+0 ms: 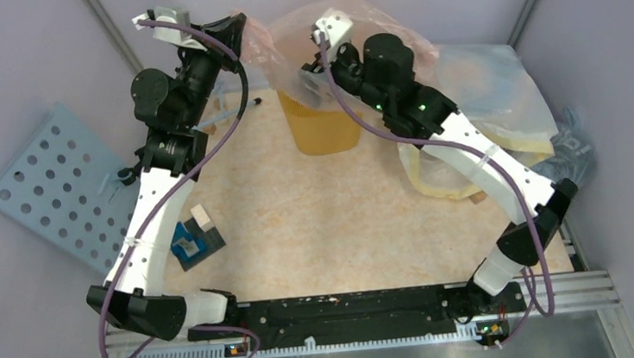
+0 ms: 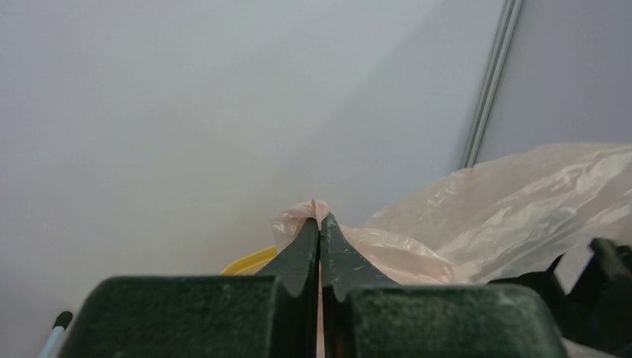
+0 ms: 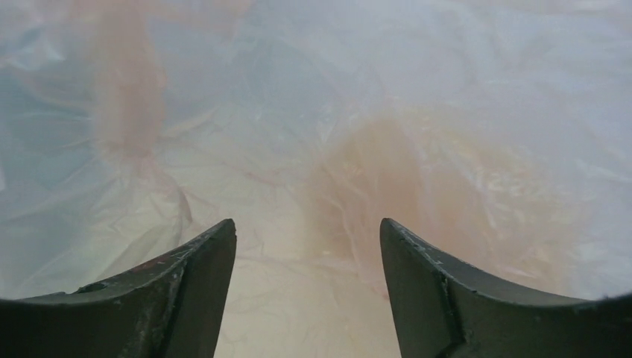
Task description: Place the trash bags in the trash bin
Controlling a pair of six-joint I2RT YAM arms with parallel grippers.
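The pink trash bag [image 1: 287, 21] hangs billowed in the air above the trash bin [image 1: 327, 130] at the far side of the counter [image 1: 327, 230]. Its film stretches from my left tool [image 2: 320, 224] across and beneath the wrist of my right arm. My left tool is pressed together on a gathered edge of the bag, and a small peak of pink film sticks up past the fingertips. A sliver of the bin's yellow rim shows just below. My right tool [image 3: 307, 227] is inside the bag, fingers spread wide with nothing between them and film all around. The bin stands upright beneath it; I cannot tell how much of the bag reaches inside. To the right lies a larger whitish-yellow sack [image 1: 504, 85], with a grey-blue bag [image 1: 575, 152] at its outer side. A pale blue perforated board [image 1: 50, 189] lies off the counter's left edge, and small blocks [image 1: 196, 237] sit near my left arm.
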